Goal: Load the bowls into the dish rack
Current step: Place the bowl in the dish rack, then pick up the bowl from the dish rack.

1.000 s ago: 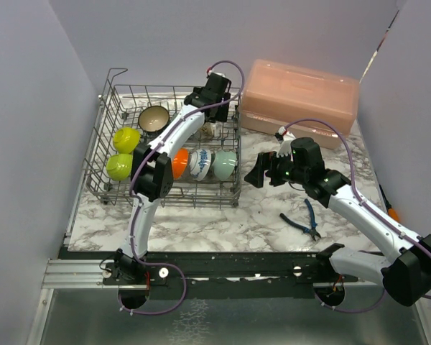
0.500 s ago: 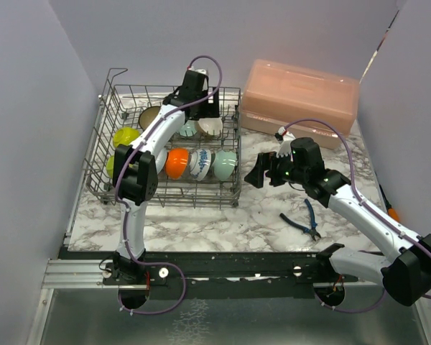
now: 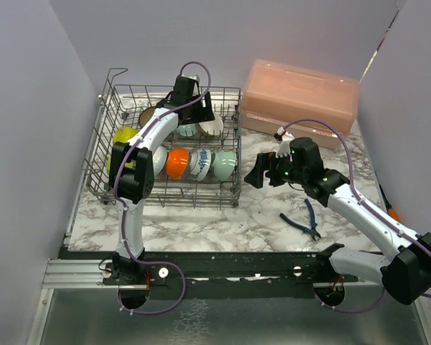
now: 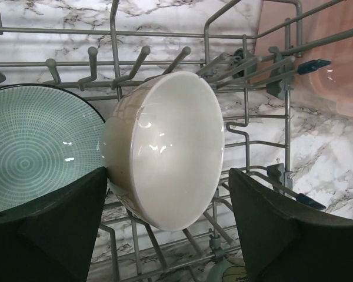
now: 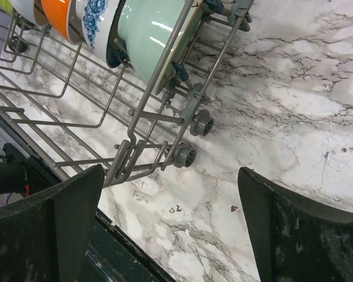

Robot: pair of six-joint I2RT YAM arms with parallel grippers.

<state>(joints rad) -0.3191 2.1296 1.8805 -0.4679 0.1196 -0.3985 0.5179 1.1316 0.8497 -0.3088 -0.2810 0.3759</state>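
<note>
Beige and glossy, a bowl (image 4: 165, 150) is standing on edge among the tines in the back row of the rack (image 3: 102, 154), just beside a teal bowl (image 4: 29, 153) with a ringed pattern. The left gripper (image 4: 167, 182) is hovering around it with its fingers spread wide. A clear gap is showing on one side, while the other finger is crowding the rim too closely to rule out contact, but nothing is being squeezed. In the front row an orange bowl (image 3: 177, 163), a flowered bowl (image 3: 199, 162) and a mint bowl (image 3: 225, 163) are sitting on edge too, with a lime bowl (image 3: 123, 135) at the left end. The step in hand looks like seating that bowl, and the loading seems to be nearing its end. The next move is closing the fingers on the bowl to adjust its place. The right gripper (image 5: 170, 171) is hanging open and empty over the table (image 5: 294, 117), near the rack's wheels, with pliers (image 3: 305, 219) and a box (image 3: 299, 92) further off. The left arm (image 3: 133, 169) is covering part of the rack, so the bowls cannot be counted.
</note>
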